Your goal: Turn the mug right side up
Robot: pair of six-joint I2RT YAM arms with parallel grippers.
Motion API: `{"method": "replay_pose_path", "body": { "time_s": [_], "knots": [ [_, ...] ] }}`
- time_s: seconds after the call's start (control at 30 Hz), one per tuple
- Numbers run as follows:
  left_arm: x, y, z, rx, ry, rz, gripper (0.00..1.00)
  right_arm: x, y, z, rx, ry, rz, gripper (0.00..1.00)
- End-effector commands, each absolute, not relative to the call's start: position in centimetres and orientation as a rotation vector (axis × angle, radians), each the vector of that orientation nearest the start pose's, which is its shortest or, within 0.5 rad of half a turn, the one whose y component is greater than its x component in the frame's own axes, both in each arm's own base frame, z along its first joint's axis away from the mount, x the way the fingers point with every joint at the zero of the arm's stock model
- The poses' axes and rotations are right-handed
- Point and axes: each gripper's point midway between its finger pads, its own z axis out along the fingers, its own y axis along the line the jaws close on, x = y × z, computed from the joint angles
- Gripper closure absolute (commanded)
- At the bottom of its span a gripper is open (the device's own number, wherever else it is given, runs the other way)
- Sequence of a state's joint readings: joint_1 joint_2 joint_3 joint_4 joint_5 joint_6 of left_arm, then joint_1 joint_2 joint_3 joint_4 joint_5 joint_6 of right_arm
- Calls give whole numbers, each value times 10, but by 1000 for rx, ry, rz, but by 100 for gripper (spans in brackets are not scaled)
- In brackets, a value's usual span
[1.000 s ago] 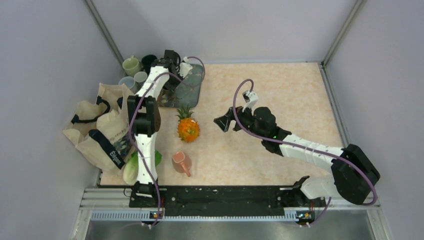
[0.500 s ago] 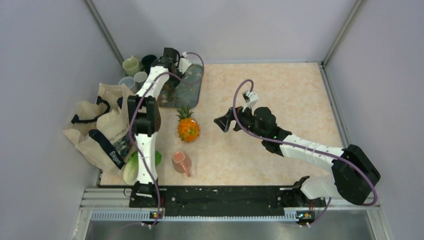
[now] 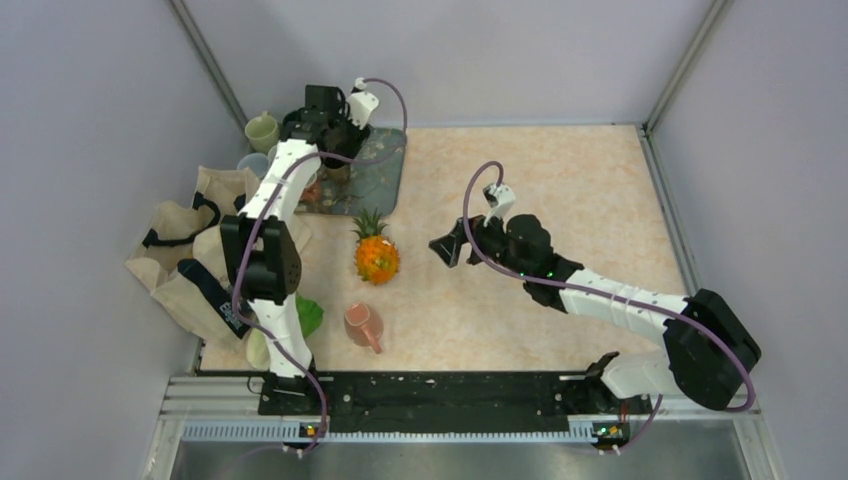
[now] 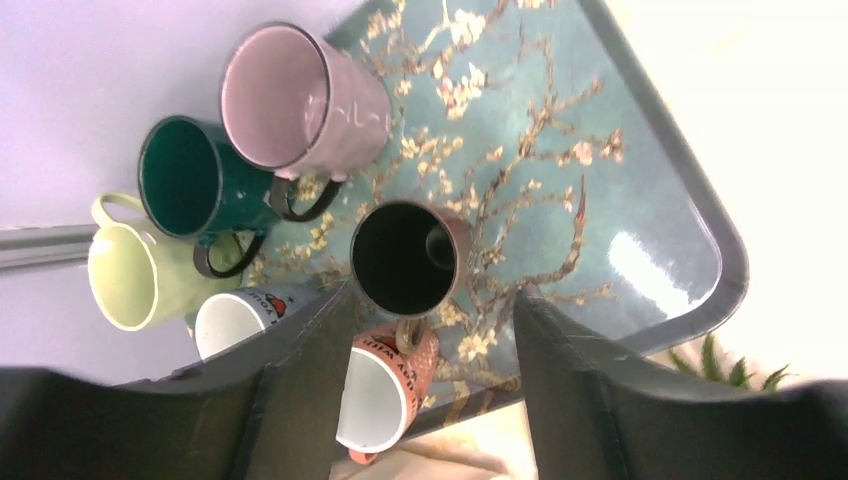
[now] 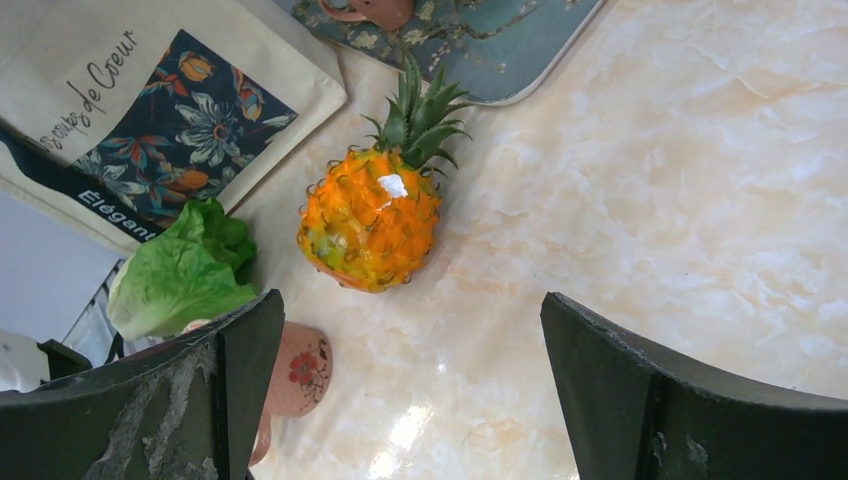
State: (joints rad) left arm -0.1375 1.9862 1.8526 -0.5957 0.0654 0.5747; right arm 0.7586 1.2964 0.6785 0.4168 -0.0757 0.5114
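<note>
A pink mug with a red flower (image 3: 362,325) sits on the table near the front, handle toward me; its opening does not show. In the right wrist view it (image 5: 292,368) sits low left, partly behind my left finger. My right gripper (image 3: 445,247) is open and empty, hovering right of the pineapple, well away from the mug; it also shows in its own view (image 5: 410,305). My left gripper (image 3: 333,150) is open and empty above the floral tray (image 3: 385,175). In the left wrist view (image 4: 432,310) it hangs over an upright copper mug (image 4: 408,258) and an upright salmon mug.
A pineapple (image 3: 376,255) stands mid-table and a lettuce (image 3: 305,318) lies left of the pink mug. Tote bags (image 3: 200,250) lie at the left. The tray (image 4: 620,200) and the corner behind it hold a lilac mug (image 4: 300,100), a teal mug (image 4: 190,185) and a pale green mug (image 4: 135,275).
My left arm has risen, so its gripper now hangs over the tray's mugs. The right arm and the pink mug have not moved.
</note>
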Motion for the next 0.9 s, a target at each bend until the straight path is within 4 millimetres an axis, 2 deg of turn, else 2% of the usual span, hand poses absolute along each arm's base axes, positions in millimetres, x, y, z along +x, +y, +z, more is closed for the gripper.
{"method": "replay_pose_path", "body": {
  "time_s": [0.0, 0.1, 0.13, 0.3, 0.43, 0.7, 0.87],
  "knots": [
    [537, -82, 202, 872, 2070, 105, 50, 279, 309, 199, -311, 1824, 952, 1],
    [533, -77, 174, 928, 2133, 127, 96, 279, 306, 198, -309, 1829, 936, 1],
    [532, -73, 163, 943, 2162, 142, 100, 279, 305, 197, -311, 1831, 930, 1],
    [522, -61, 112, 1086, 2291, 280, 100, 281, 301, 194, -309, 1841, 895, 1],
    [533, -45, 87, 1080, 2332, 393, 100, 280, 301, 193, -315, 1845, 894, 1],
    [568, -27, 71, 1005, 2322, 522, 100, 282, 299, 191, -311, 1856, 871, 1],
    [587, -5, 65, 960, 2317, 613, 100, 284, 298, 191, -310, 1858, 853, 1]
  ]
}}
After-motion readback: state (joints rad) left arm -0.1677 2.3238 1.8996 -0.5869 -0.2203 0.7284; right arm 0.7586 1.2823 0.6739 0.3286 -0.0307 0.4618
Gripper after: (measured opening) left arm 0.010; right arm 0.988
